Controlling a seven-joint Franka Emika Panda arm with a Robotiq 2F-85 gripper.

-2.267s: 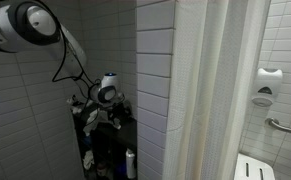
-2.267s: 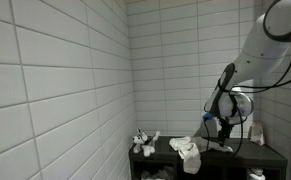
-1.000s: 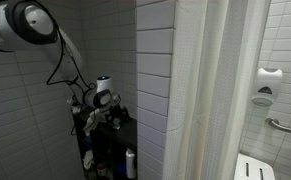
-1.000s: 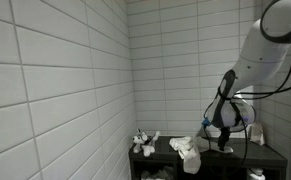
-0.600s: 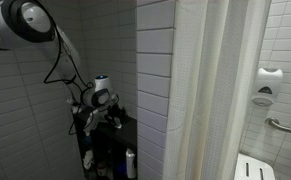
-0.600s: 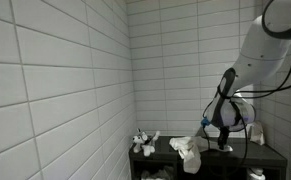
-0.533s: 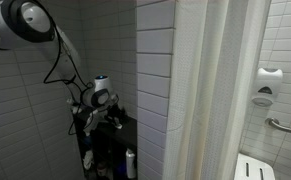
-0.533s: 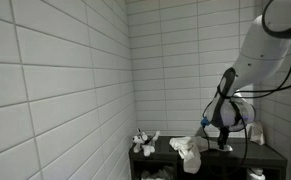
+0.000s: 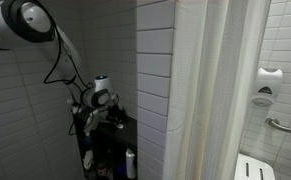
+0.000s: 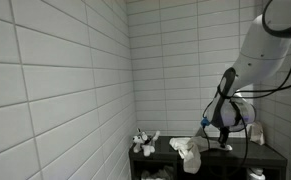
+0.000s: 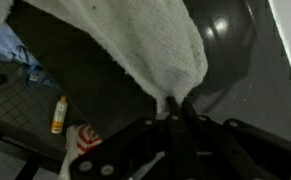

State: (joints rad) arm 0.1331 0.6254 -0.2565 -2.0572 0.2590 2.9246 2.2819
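Observation:
A white towel (image 11: 125, 40) spreads over the dark tabletop (image 11: 230, 40) in the wrist view. My gripper (image 11: 177, 106) is shut on a pinched corner of it, the two black fingers pressed together around the fabric. In an exterior view the gripper (image 10: 209, 141) is low over the dark table (image 10: 270, 156), at the edge of the crumpled white towel (image 10: 186, 151). In an exterior view from the other side the gripper (image 9: 89, 119) hangs below the white wrist, partly lost in shadow.
A small grey-and-white toy (image 10: 142, 141) sits at the table's wall-side end. Below the table edge lie a yellow bottle (image 11: 59, 113), a blue cloth (image 11: 5, 45) and a red-and-white object (image 11: 82, 139). Tiled walls stand close, and a shower curtain (image 9: 220, 90) hangs beyond one of them.
The gripper's jaws have closed onto the towel's corner. The arm has stayed almost still at the table.

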